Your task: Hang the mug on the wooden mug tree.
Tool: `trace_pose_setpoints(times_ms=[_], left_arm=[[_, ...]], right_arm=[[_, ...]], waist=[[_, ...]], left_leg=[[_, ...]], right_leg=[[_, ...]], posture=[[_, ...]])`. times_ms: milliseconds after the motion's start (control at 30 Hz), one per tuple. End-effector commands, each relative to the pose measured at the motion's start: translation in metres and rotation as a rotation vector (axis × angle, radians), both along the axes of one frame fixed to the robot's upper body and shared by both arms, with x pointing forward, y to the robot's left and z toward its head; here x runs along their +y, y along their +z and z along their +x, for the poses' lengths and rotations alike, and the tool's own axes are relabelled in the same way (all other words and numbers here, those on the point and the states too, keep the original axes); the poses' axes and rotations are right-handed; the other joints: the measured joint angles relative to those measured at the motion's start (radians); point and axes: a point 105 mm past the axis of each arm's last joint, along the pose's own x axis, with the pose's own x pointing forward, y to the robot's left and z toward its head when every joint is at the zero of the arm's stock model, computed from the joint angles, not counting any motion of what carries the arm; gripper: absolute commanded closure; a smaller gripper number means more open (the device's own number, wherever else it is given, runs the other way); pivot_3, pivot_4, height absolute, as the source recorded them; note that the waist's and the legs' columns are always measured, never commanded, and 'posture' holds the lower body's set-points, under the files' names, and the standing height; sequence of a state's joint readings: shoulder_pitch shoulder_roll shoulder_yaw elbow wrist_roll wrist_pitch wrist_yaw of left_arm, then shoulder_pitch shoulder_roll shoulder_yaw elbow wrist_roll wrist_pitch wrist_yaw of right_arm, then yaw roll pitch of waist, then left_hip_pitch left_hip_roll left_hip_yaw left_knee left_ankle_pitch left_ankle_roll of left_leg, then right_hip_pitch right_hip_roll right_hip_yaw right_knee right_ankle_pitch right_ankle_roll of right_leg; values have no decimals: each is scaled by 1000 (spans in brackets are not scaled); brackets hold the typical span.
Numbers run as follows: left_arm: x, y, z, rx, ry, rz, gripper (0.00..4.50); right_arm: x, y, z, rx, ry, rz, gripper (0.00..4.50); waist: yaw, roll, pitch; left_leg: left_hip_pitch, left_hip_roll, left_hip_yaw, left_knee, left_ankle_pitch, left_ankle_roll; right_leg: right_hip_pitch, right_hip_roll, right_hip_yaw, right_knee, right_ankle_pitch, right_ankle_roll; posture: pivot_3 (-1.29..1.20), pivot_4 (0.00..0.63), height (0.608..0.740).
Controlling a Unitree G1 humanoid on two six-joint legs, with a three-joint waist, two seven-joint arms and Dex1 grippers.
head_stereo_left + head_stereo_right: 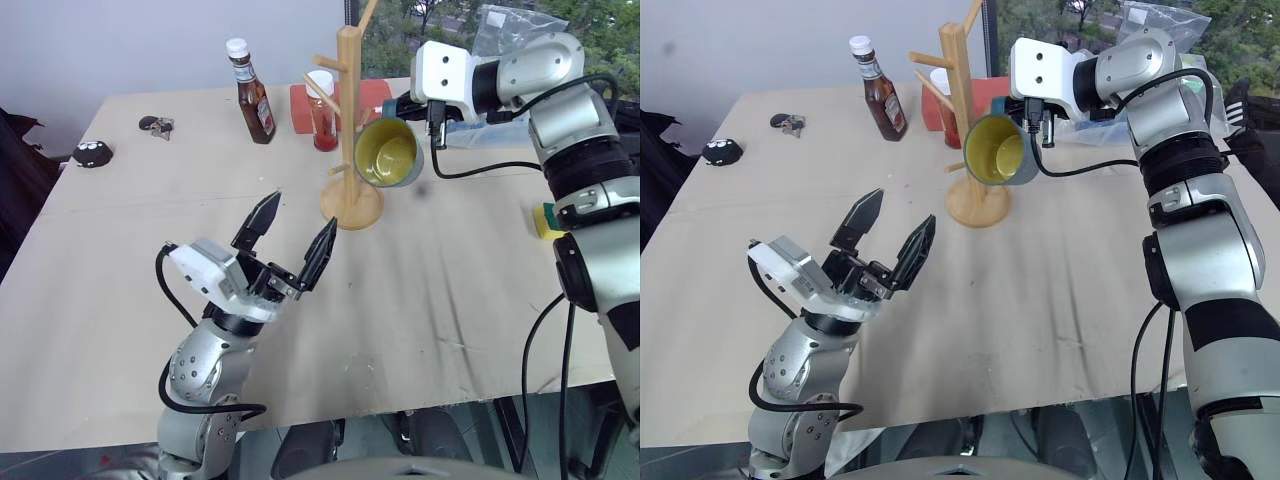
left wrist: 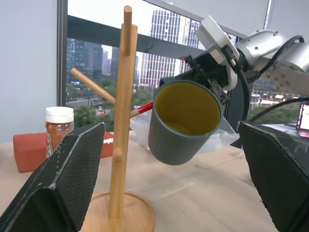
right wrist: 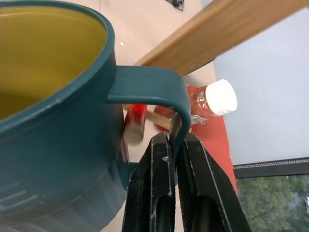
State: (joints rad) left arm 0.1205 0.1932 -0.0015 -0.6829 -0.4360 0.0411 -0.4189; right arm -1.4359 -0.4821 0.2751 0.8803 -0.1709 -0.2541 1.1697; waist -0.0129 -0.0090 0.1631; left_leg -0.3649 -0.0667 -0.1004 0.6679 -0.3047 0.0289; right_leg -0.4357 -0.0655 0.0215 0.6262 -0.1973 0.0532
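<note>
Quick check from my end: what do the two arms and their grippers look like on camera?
Silver segments with black joints and loose black cables. Each wrist carries a white box. The left gripper has two black, textured, pointed fingers; the right gripper has matching black fingers.

One mug (image 1: 388, 155), at about three o'clock from the one mug tree (image 1: 350, 120). Two bottles: a brown sauce bottle (image 1: 252, 92) at the tree's ten o'clock and a red bottle (image 1: 323, 112) at its eleven. One red box (image 1: 303, 108), one yellow sponge (image 1: 546, 220), two small dark objects (image 1: 92, 153) far at nine o'clock.
</note>
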Motion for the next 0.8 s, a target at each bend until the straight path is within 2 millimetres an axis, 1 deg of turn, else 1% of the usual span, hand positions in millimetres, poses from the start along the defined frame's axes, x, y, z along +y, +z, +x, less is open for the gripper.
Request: trace_pose_setpoints(times_ms=[33, 167, 200, 233, 300, 367, 400, 467, 500, 533, 567, 700, 800], left_arm=[[-2, 7, -3, -40, -17, -2, 0], [-2, 7, -2, -41, -20, -1, 0], [-2, 7, -2, -41, -21, -1, 0], [-2, 7, -2, -42, -21, 0, 0], [-3, 7, -2, -41, -23, 1, 0], [-3, 7, -2, -40, -24, 2, 0], [-3, 7, -2, -40, -25, 2, 0], [-3, 7, -2, -41, -27, 2, 0], [-3, 7, -2, -40, -29, 2, 0], [-4, 7, -2, -39, -30, 2, 0], [-4, 7, -2, -38, -32, 2, 0], [-4, 5, -2, -34, -39, 4, 0], [-4, 6, -1, -33, -40, 4, 0]], right_arm=[[10, 28, -7, -95, 9, 11, 4469], [12, 27, -7, -96, -3, 6, 4469], [12, 27, -7, -95, -8, 5, 4208], [11, 26, -7, -94, -14, 5, 3917], [10, 26, -6, -89, -24, 6, 3159], [8, 25, -5, -85, -33, 8, 2256], [7, 25, -4, -83, -40, 9, 1730], [4, 25, -3, -81, -56, 15, 861], [2, 25, -1, -79, -73, 17, 474], [0, 26, 1, -77, -85, 19, 177], [-2, 27, 2, -77, -98, 24, 78], [-1, 28, 2, -73, -102, 21, 78], [2, 26, -1, -105, -78, -27, 78]], waist=[[0, 0, 0], [-1, 0, 0], [-1, 0, 0], [-1, 0, 0], [-1, 0, 0], [-1, 0, 0], [-1, 0, 0], [-2, 0, -1], [-2, 0, -1], [-2, 0, -1], [-2, 0, -1], [-2, 0, -1], [-1, 0, -1]], left_leg=[[0, 0, 0, 0, 0, 0], [0, 0, 0, 0, 0, 0], [0, 0, 0, 0, 0, 0], [0, 0, 0, 0, 0, 0], [0, 0, 0, 0, 0, 0], [0, 0, 0, 0, 0, 0], [0, 0, 0, 0, 0, 0], [0, 0, 1, 0, 0, 0], [1, 0, 1, 0, 0, 0], [1, 0, 1, 0, 0, 0], [1, 0, 1, 0, 0, 0], [1, 0, 1, 0, 0, 0], [1, 0, 1, 0, 0, 0]], right_leg=[[0, 0, 0, 0, 0, 0], [-1, 0, 0, 0, 0, 0], [-1, 0, 0, 0, 0, 0], [-1, 0, 0, 0, 0, 0], [-1, 0, 0, 0, 0, 0], [-1, 0, 0, 0, 0, 0], [-1, 0, 0, 0, 0, 0], [0, 0, 1, 0, 0, 0], [0, 1, 1, 1, 0, 0], [0, 1, 1, 1, 0, 0], [0, 1, 1, 1, 0, 0], [0, 1, 1, 1, 1, -1], [0, 1, 1, 1, 1, -1]], posture=[[0, 150, 740], [0, 150, 740], [0, 150, 740], [0, 150, 740], [0, 150, 740], [0, 150, 740], [0, 150, 740], [0, 150, 740], [0, 150, 740], [0, 150, 740], [0, 150, 740], [0, 150, 740], [0, 150, 740]])
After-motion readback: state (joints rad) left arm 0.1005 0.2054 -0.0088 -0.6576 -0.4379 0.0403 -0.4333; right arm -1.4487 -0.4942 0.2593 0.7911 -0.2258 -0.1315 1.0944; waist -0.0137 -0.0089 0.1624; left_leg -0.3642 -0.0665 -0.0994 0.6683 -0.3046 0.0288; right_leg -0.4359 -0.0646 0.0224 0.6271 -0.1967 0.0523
